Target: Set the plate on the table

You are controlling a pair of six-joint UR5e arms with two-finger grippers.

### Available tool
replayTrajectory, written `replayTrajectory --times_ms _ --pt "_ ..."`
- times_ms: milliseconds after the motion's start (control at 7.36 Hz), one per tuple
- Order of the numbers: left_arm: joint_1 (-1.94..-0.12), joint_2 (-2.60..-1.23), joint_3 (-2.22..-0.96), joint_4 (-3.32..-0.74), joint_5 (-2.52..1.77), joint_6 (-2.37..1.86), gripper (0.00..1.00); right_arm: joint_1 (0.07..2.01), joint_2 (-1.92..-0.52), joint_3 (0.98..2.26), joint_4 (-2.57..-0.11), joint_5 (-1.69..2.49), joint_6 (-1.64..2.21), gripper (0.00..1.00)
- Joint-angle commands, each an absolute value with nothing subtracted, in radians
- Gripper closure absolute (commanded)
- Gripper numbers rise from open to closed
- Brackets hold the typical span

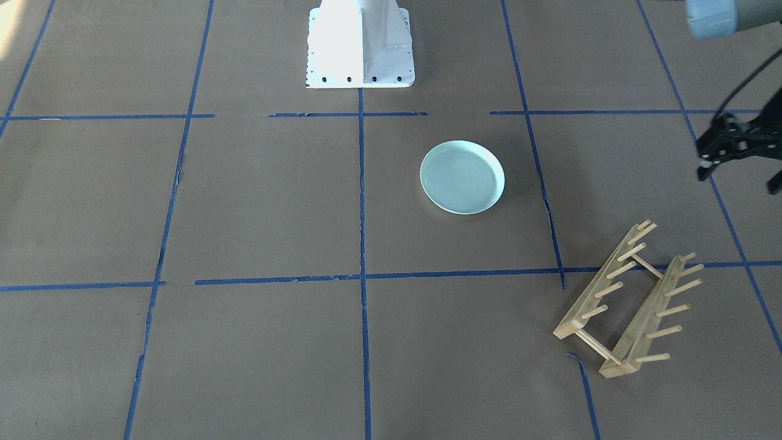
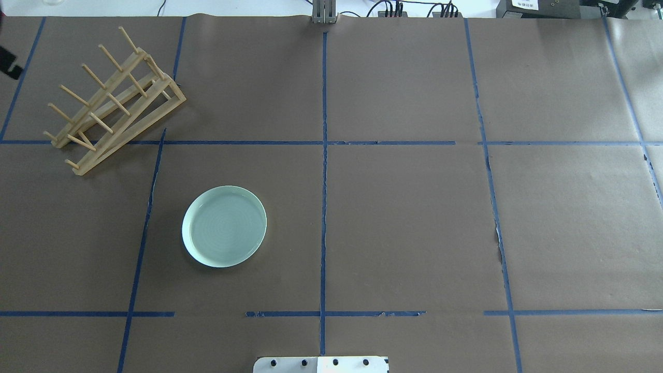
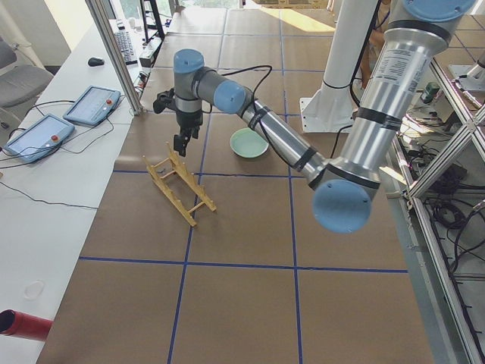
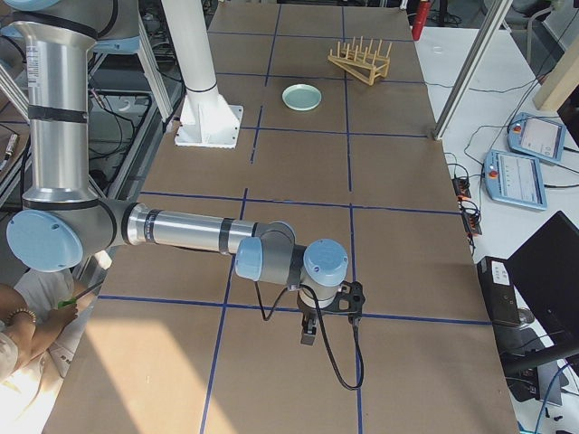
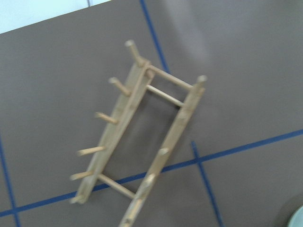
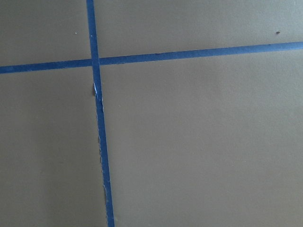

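The pale mint-green plate [image 1: 462, 177] lies flat and upright on the brown-paper table [image 2: 414, 223], left of the centre tape line in the overhead view [image 2: 224, 226]. Nothing touches it. My left gripper [image 1: 739, 180] hangs at the table's left end, above and beside the wooden rack, apart from the plate. Its fingers are spread and empty. In the exterior left view the left gripper [image 3: 182, 140] is just over the rack's far end. My right gripper [image 4: 308, 330] shows only in the exterior right view, low over bare paper far from the plate. It is open.
The wooden peg rack [image 2: 111, 103] stands empty at the far left of the table, also under the left wrist camera [image 5: 142, 137]. The white robot base [image 1: 360, 46] stands at the near middle edge. Tablets [image 3: 91, 106] lie on the side bench.
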State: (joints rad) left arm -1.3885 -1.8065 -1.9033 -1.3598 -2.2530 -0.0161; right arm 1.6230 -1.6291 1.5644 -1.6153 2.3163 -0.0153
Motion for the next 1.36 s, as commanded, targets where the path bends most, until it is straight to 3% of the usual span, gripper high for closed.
replayTrajectory --times_ms 0,272,1222 --pt "-1.622 -1.65 -1.777 -1.381 -2.301 0.198 0.0 1.623 -1.629 1.565 -1.615 2.316 -0.015 0.0" --pt "-1.646 -1.502 -1.747 -1.403 -2.303 0.193 0.0 1.623 -1.629 1.563 -1.615 2.316 -0.015 0.0" --pt "-1.647 -1.505 -1.73 -1.486 -2.332 0.189 0.0 1.623 -1.629 1.565 -1.615 2.316 -0.015 0.0"
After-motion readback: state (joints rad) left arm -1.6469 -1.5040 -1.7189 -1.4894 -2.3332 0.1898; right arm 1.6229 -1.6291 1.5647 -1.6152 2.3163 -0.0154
